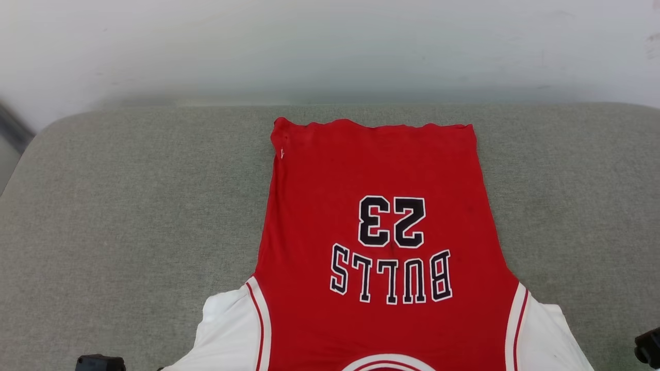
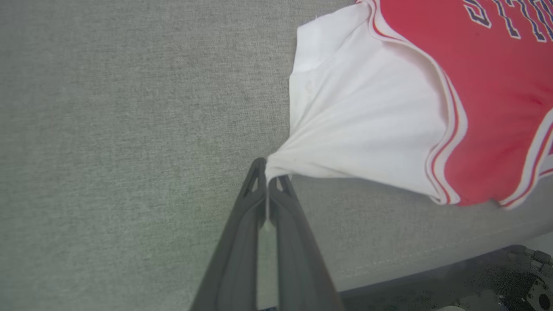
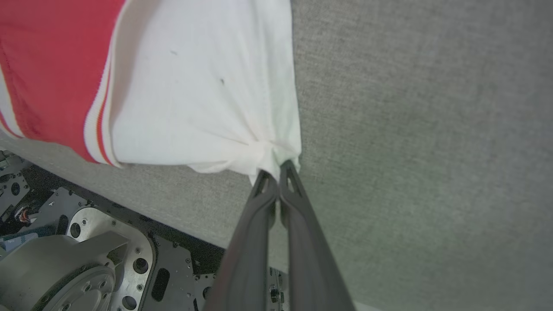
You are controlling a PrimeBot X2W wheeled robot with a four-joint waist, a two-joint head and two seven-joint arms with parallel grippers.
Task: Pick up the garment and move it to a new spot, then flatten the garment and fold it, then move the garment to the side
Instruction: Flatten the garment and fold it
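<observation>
1. The red jersey-style T-shirt with white short sleeves [image 1: 381, 232] lay print-up on the grey woven cushion [image 1: 129, 206]. Its hem pointed toward the wall and its collar toward the robot, so "BULLS 23" read upside down in the head view.
2. The left gripper [image 2: 268, 172] was clenched on the corner of one white sleeve [image 2: 358, 129], with the cloth drawn into a taut fan.
3. The right gripper [image 3: 276, 172] was pinched on the bunched corner of the other sleeve [image 3: 203, 86].
4. Gripping both sleeve corners apart probably served to stretch the shirt flat before folding.
5. The cushion was broad, matte and round-cornered, and it stood against a pale plain wall [image 1: 330, 46].
6. The robot's grey metal base [image 3: 86, 259] showed below the cushion's near edge.
</observation>
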